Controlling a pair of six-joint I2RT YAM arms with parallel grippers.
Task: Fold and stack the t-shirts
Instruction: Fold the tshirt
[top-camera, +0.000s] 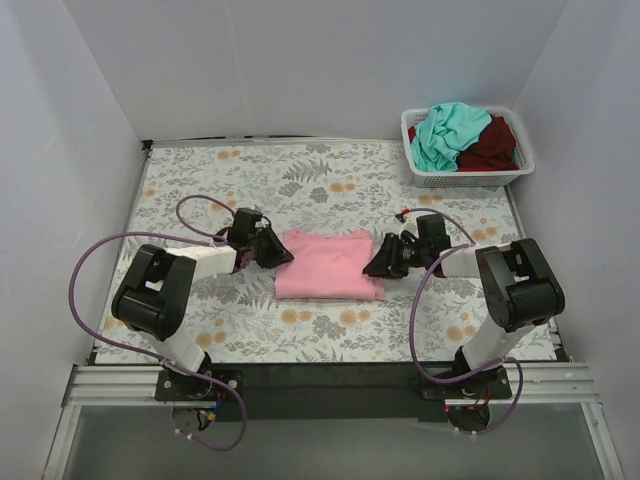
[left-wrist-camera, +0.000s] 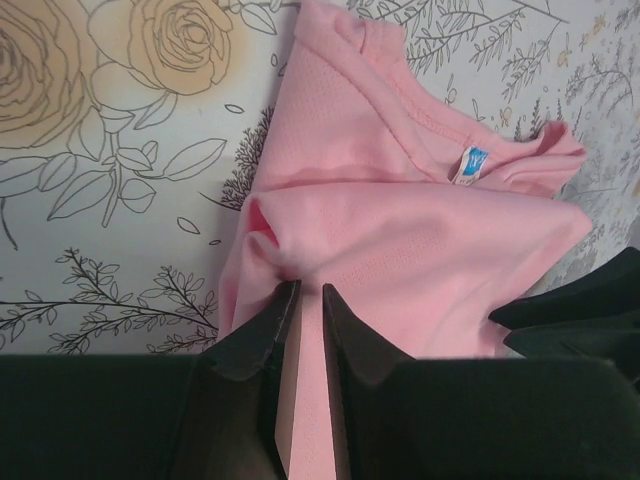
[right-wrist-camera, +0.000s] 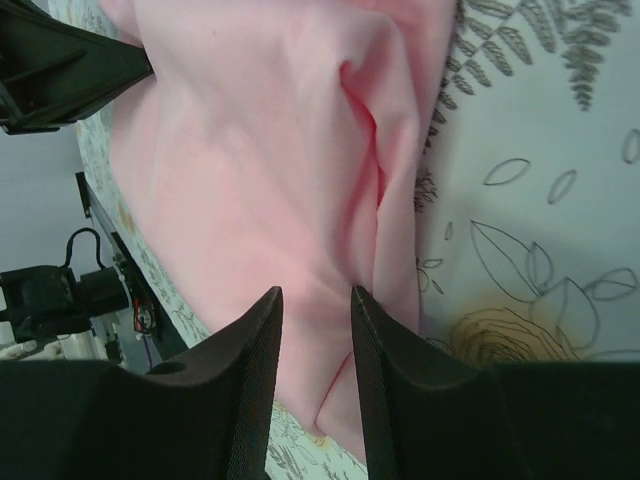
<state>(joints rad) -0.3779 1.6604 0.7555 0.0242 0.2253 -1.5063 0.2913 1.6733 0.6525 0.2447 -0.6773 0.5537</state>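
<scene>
The light pink t-shirt (top-camera: 325, 265) lies folded into a rough rectangle mid-table. Its neck label shows in the left wrist view (left-wrist-camera: 468, 165). My left gripper (top-camera: 283, 252) is at its left edge, jaws nearly closed on a pinched fold of pink cloth (left-wrist-camera: 305, 290). My right gripper (top-camera: 375, 265) is at its right edge, jaws narrow with pink cloth between them (right-wrist-camera: 317, 292). The teal t-shirt (top-camera: 445, 135) and the dark red t-shirt (top-camera: 495, 145) lie crumpled in the basket.
The white slatted basket (top-camera: 465, 180) stands at the far right corner. A floral cloth (top-camera: 330, 180) covers the table. White walls close in the left, back and right sides. Purple cables loop beside both arms.
</scene>
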